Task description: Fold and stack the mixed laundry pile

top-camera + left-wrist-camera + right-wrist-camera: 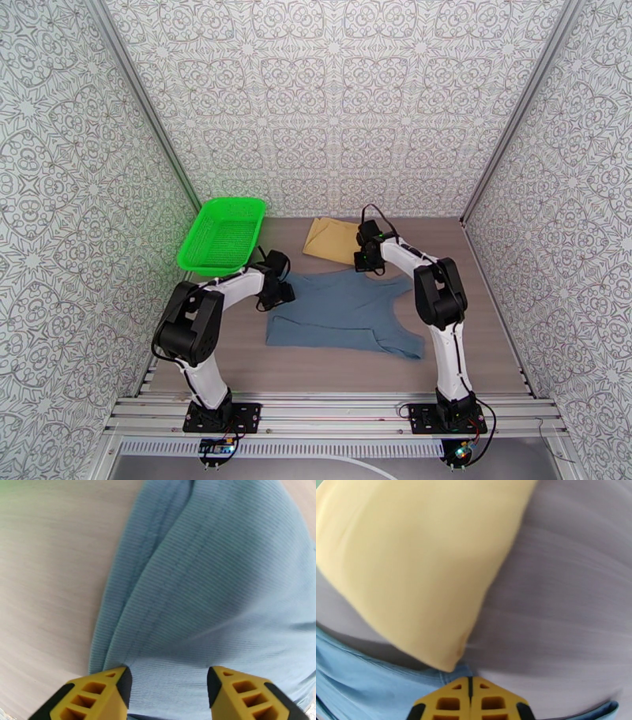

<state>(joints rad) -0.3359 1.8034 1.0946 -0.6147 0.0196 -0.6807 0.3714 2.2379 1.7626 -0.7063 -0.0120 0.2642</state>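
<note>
The tank top [347,312] lies lengthwise left-to-right between the arms: left fingers [98,693] spread astride its left edge, right fingers [450,703] pressed together at its far edge.

I observed the left gripper [168,695] low in the view, its yellow-and-black fingers [98,693] standing apart. The blue-grey ribbed tank top [221,582] lay beneath and between them, gathered into long soft folds, with a stitched seam running along its left edge. Bare pale table [47,578] showed beside that edge.
</note>
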